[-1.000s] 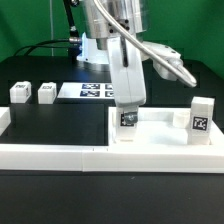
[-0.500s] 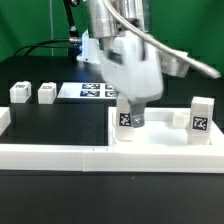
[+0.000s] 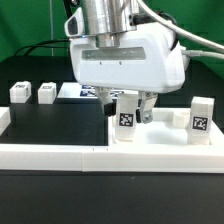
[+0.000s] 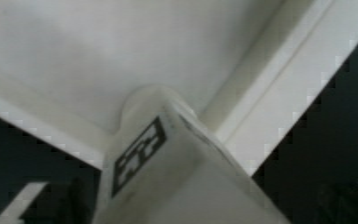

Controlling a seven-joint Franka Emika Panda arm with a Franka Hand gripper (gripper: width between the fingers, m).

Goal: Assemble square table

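The square table's white top [image 3: 166,134] lies at the exterior view's right, against the front wall. Two tagged white legs stand upright on it, one [image 3: 127,119] at its left corner and one [image 3: 201,115] at its right. My gripper [image 3: 132,112] hangs over the left leg, open, a finger on each side and a gap beside the leg. In the wrist view that leg [image 4: 165,160] fills the lower middle of the picture with its tag showing, standing in a corner of the top [image 4: 105,50]. Two more leg blocks [image 3: 19,92] [image 3: 46,93] lie at the far left.
The marker board [image 3: 70,91] lies behind, mostly hidden by my hand. A long low white border wall [image 3: 50,156] runs along the front, with a short piece [image 3: 4,118] at the left. The table surface is black.
My jaws have opened and let go of the left leg, which stays upright on the top. The hand has turned, so its broad face now shows to the exterior view.
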